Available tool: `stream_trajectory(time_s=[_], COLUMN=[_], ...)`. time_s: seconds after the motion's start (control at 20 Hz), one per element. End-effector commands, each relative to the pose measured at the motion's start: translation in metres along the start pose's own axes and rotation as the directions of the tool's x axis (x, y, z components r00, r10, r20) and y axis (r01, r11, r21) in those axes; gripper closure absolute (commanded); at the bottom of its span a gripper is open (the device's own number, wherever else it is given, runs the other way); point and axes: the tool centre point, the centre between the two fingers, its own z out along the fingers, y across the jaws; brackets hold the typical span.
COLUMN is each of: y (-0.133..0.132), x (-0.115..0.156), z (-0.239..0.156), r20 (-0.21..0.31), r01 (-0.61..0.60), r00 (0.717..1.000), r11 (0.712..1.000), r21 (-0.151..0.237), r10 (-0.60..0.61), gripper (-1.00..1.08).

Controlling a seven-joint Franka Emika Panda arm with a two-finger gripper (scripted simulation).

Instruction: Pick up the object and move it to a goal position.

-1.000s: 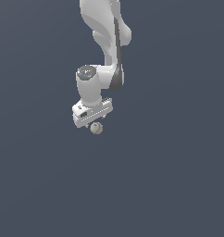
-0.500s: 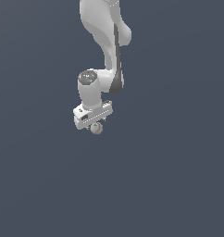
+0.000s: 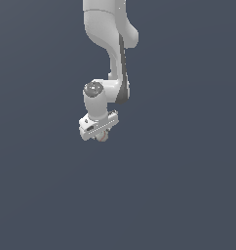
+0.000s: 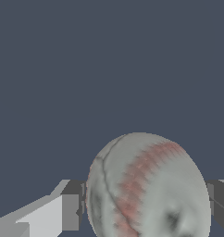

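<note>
The object is a small pale grey ball with faint reddish-brown seams. It sits just under the white gripper body in the exterior view, partly hidden by it. In the wrist view the ball fills the space between the two dark finger pads, which stand on either side of it. My gripper is open around the ball, which still rests where it lay, with the arm hanging down from the top of the exterior view.
Only a plain dark blue-grey background shows around the arm in both views. No other objects, edges or surfaces show.
The gripper has moved slightly down in the exterior view. The ball is between the fingers but not yet held.
</note>
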Motion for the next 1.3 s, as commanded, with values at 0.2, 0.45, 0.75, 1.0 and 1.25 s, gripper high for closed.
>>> stream_trajectory(time_s=[0.2, 0.45, 0.75, 1.0, 1.25], y=[0.0, 0.001, -0.008, -0.029, -0.063], x=[0.0, 0.0, 0.008, 0.028, 0.06], z=[0.001, 0.0, 0.0, 0.0, -0.001], r20=[0.0, -0.001, -0.001, -0.001, -0.001], r01=[0.001, -0.001, -0.001, -0.001, 0.0], r00=[1.0, 1.0, 1.0, 1.0, 1.0], r11=[1.0, 1.0, 1.0, 1.0, 1.0], r21=[0.0, -0.001, -0.001, -0.001, -0.001], r10=[-0.001, 0.001, 0.001, 0.001, 0.0], gripper=[1.08, 1.08, 1.08, 1.08, 1.08])
